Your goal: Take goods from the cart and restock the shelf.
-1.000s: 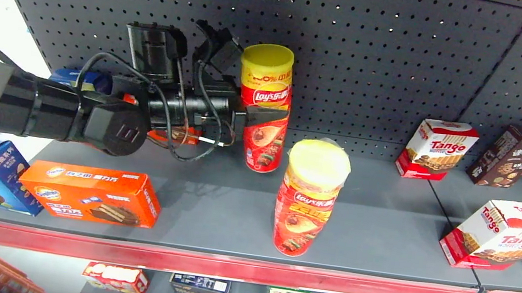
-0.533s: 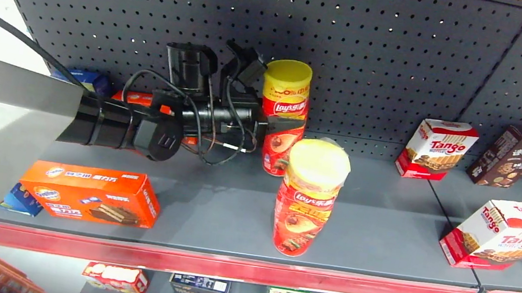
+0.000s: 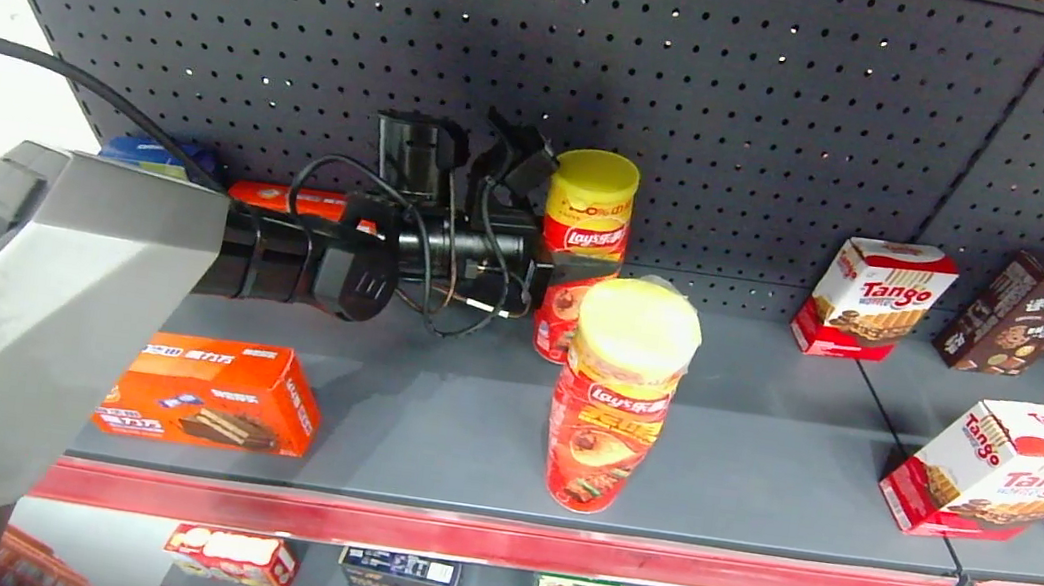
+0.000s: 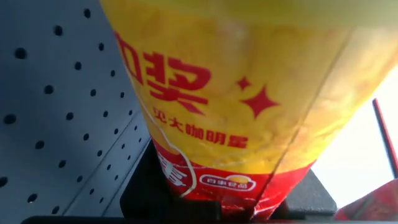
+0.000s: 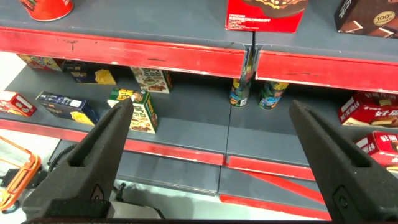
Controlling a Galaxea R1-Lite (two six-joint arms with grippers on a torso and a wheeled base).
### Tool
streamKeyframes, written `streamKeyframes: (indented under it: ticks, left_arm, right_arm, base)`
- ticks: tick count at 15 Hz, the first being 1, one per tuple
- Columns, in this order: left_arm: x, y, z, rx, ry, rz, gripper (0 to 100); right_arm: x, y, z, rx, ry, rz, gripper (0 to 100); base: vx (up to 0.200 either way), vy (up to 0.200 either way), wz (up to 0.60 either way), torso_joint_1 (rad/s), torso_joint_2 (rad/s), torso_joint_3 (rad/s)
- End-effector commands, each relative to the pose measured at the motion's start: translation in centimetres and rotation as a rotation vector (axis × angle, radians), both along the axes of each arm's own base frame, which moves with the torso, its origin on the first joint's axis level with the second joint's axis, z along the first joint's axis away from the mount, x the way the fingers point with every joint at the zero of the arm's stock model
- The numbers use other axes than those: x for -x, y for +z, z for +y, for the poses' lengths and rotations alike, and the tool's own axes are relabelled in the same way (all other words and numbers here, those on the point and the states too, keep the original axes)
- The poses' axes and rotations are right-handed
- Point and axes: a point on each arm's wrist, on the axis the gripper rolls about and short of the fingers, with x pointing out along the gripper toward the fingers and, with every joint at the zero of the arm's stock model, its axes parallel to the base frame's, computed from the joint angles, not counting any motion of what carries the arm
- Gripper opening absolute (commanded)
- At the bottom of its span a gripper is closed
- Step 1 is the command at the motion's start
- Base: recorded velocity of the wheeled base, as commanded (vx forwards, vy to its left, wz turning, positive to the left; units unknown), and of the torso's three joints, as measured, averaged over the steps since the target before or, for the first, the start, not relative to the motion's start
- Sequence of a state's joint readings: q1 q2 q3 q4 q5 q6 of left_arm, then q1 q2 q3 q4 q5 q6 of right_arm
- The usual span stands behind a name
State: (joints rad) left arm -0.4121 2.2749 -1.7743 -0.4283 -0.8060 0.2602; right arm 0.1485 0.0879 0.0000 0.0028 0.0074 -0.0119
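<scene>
My left gripper [image 3: 576, 266] is shut on a red chip can with a yellow lid [image 3: 587, 226], held upright near the pegboard at the back of the grey shelf [image 3: 424, 421]. The same can [image 4: 249, 93] sits close up in the left wrist view. A second, identical chip can [image 3: 614, 396] stands at the shelf front, just right of the held one and covering its lower right side. I cannot tell whether the held can rests on the shelf. My right gripper [image 5: 211, 162] is open and holds nothing, facing the lower shelves.
An orange box [image 3: 211, 391] lies at the shelf's front left. White-and-red wafer boxes [image 3: 876, 284] [image 3: 1003, 467] and a brown box [image 3: 1024, 309] stand to the right. The pegboard wall [image 3: 708, 106] closes the back. Small boxes [image 5: 140, 112] line the lower shelf.
My left arm has carried the chip can to the right and lower, further back on the shelf, until it stands just behind the front can. The front can has not moved.
</scene>
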Motion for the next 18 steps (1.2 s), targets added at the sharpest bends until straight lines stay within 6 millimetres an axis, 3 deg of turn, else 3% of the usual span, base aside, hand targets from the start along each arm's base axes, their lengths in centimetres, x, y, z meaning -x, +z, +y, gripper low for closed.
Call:
streamKeyframes:
  ticks: [1, 9, 10, 17, 18]
  left_arm:
    - [-0.7, -0.1, -0.2, -0.002, 0.006, -0.009, 0]
    - [-1.6, -1.1, -0.7, -0.005, 0.013, -0.008, 0]
    - [-1.7, -1.1, -0.7, -0.005, 0.013, -0.008, 100]
    - [-1.5, -1.0, -0.6, -0.011, 0.058, -0.007, 100]
    - [-0.8, 0.1, 0.2, -0.009, 0.079, -0.01, 100]
  right_arm:
    - [0.0, 0.0, 0.0, 0.001, 0.001, 0.003, 100]
    - [0.0, 0.0, 0.0, 0.001, 0.001, 0.003, 100]
    - [0.0, 0.0, 0.0, 0.001, 0.001, 0.003, 100]
    - [0.0, 0.0, 0.0, 0.001, 0.001, 0.003, 100]
    - [0.0, 0.0, 0.0, 0.001, 0.001, 0.003, 100]
  base:
    - [0.0, 0.0, 0.0, 0.0, 0.0, 0.0]
    - [0.0, 0.0, 0.0, 0.0, 0.0, 0.0]
    - [0.0, 0.0, 0.0, 0.0, 0.0, 0.0]
    - [0.0, 0.0, 0.0, 0.0, 0.0, 0.0]
    - [0.0, 0.0, 0.0, 0.0, 0.0, 0.0]
